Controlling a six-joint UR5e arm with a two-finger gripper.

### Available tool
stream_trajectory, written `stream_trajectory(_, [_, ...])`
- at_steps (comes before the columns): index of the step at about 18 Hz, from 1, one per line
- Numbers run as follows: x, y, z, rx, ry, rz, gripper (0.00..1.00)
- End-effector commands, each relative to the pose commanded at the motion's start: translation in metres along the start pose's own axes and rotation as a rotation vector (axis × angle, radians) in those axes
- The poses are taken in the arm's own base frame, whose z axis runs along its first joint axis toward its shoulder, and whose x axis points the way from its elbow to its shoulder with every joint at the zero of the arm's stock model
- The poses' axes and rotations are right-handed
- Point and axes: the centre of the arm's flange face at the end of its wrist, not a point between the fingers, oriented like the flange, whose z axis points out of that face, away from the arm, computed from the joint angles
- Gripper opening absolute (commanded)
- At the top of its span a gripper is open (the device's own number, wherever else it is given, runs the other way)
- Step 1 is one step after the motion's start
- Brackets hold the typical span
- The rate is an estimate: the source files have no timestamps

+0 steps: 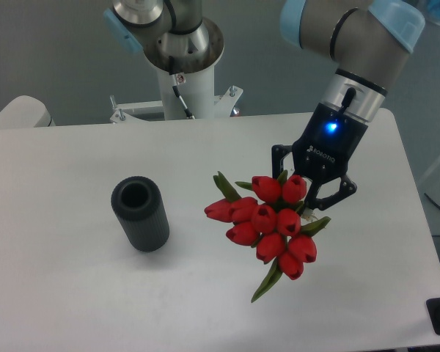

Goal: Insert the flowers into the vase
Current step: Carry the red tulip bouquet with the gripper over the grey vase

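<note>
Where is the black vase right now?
The vase stands upright on the white table, left of centre in the camera view. It sits apart from the red tulips, which the gripper holds to its right.

Hand [302, 196] tilted downward, fingers closed in.
</note>
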Motion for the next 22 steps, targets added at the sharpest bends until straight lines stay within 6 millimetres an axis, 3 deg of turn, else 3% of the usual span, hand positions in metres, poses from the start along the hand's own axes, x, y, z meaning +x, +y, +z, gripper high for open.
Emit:
stream_trajectory(2, [0.003, 0.002, 0.005, 0.001, 0.010, -0.006, 0.31])
stream_trajectory(10, [0.021, -0.021, 0.011, 0.031, 0.036, -0.057, 0.31])
stream_trajectory(18, [0.057, -0.065, 0.038, 0.107, 0.061, -0.106, 0.32])
stream_trajectory(22, [0.081, -0.079, 0.028, 0.229, 0.173, -0.234, 0.31])
